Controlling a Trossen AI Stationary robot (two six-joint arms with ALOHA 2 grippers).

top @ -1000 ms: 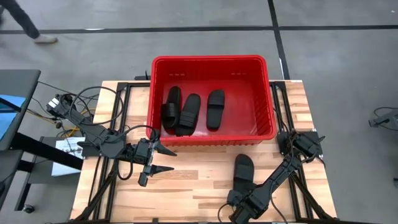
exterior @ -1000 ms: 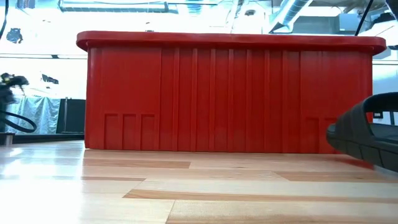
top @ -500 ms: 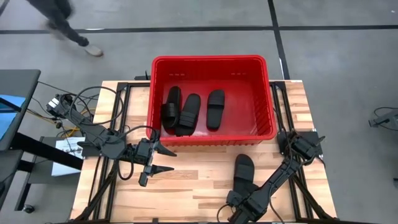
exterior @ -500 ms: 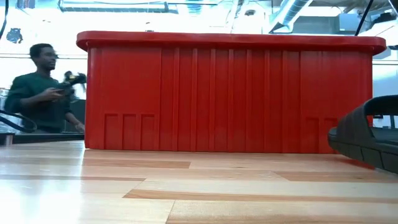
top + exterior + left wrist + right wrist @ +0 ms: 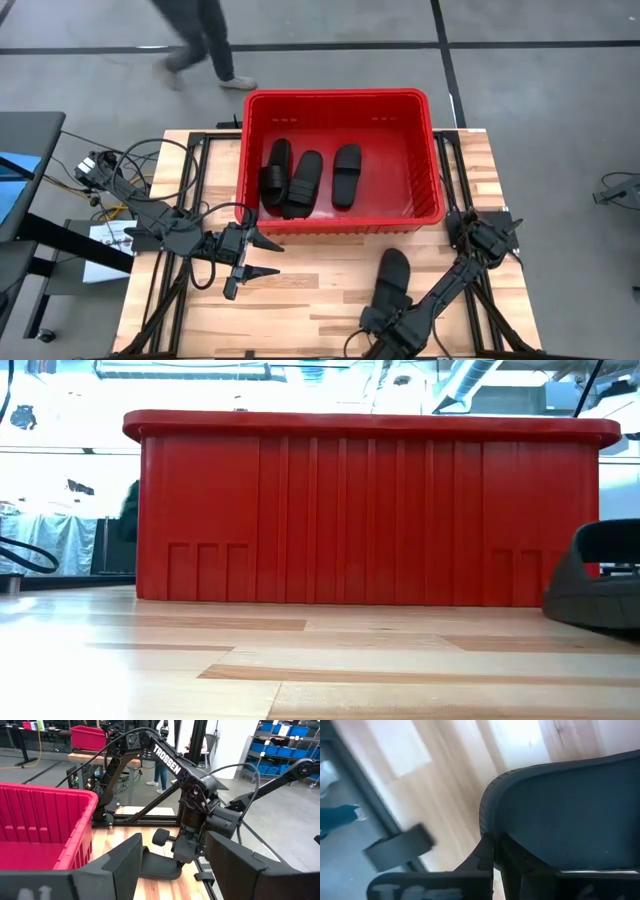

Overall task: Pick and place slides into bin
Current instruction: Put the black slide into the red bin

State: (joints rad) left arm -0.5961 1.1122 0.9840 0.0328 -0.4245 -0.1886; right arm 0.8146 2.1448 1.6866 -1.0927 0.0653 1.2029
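Right end effector [image 5: 385,318] at desk [image 5: 310,290] front edge, clamped on heel of last slide [image 5: 391,280]; long axis runs front-to-back toward bin [image 5: 340,100] directly behind. Left end effector [image 5: 252,256] gapes empty, farther off.

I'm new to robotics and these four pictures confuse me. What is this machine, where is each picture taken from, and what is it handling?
It is a robot with two dark arms at a wooden table. One picture looks straight down, one sits at tabletop height, and one camera rides on each wrist. A red bin at the back of the table holds three black slides. The fourth slide lies on the table in front of the bin. The right gripper is at its near end and appears shut on it, as the right wrist view suggests. The left gripper waits open in front of the bin. A person walks past behind.
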